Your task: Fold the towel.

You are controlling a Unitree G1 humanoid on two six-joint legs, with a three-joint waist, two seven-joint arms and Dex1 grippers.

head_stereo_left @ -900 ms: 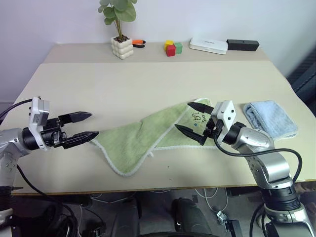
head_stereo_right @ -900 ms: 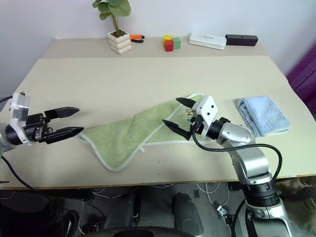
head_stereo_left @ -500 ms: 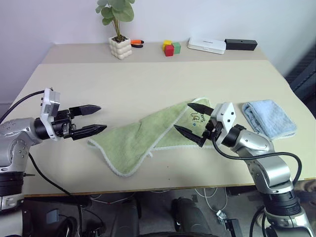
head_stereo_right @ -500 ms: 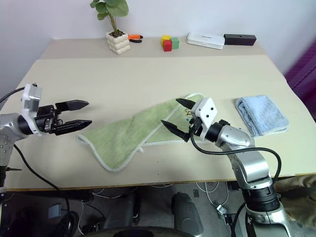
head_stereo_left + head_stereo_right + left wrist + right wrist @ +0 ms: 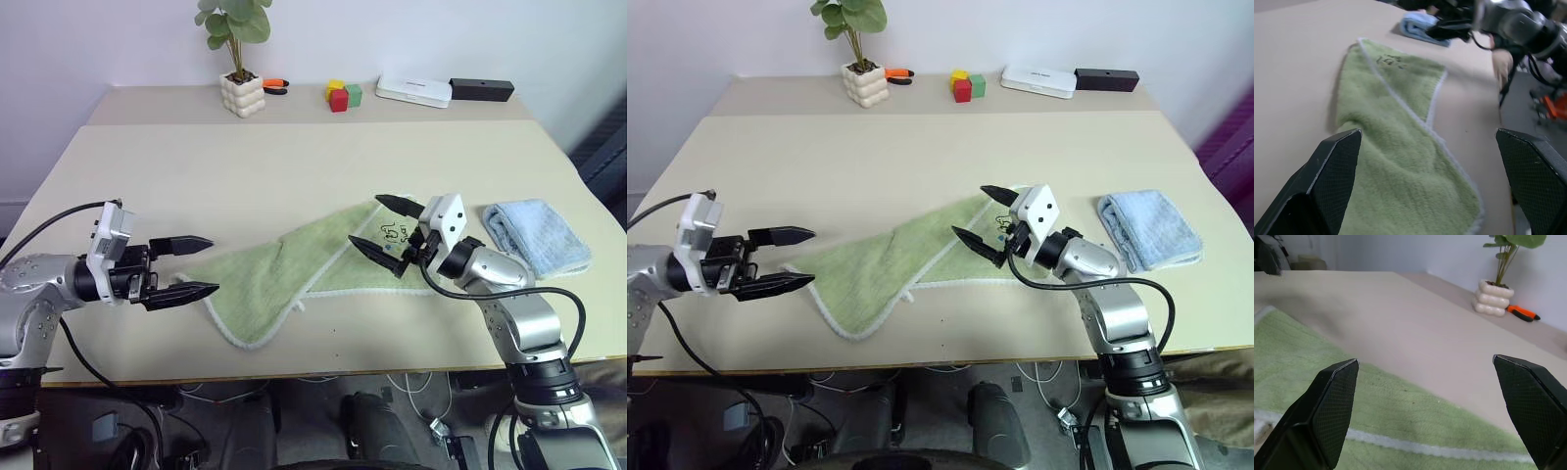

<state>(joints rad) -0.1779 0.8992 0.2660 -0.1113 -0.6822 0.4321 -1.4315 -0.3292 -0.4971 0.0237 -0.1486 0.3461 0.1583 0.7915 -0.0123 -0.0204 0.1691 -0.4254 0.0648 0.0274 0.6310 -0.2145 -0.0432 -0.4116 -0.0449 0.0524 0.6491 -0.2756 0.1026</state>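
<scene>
The towel [image 5: 284, 269], light green with whitish edging, lies crumpled in a slanted strip on the beige table [image 5: 294, 166], its dark embroidered mark [image 5: 395, 233] at the right end. My left gripper [image 5: 214, 264] hovers open at the towel's left end, pointing right, with nothing between its fingers; its wrist view looks along the towel [image 5: 1400, 161]. Over the marked corner my right gripper [image 5: 366, 219] stands open and empty, pointing left. In the right wrist view the towel [image 5: 1327, 396] lies just below the fingers.
A folded light blue towel [image 5: 537, 235] lies right of my right arm. Along the far edge stand a potted plant [image 5: 241, 93], an orange tool [image 5: 275, 85], coloured blocks [image 5: 343, 95], a white box [image 5: 414, 91] and a black box [image 5: 481, 89].
My left gripper has swung in to the right, up to the towel's left end. The right gripper has shifted slightly farther over the marked corner. Both stay open.
</scene>
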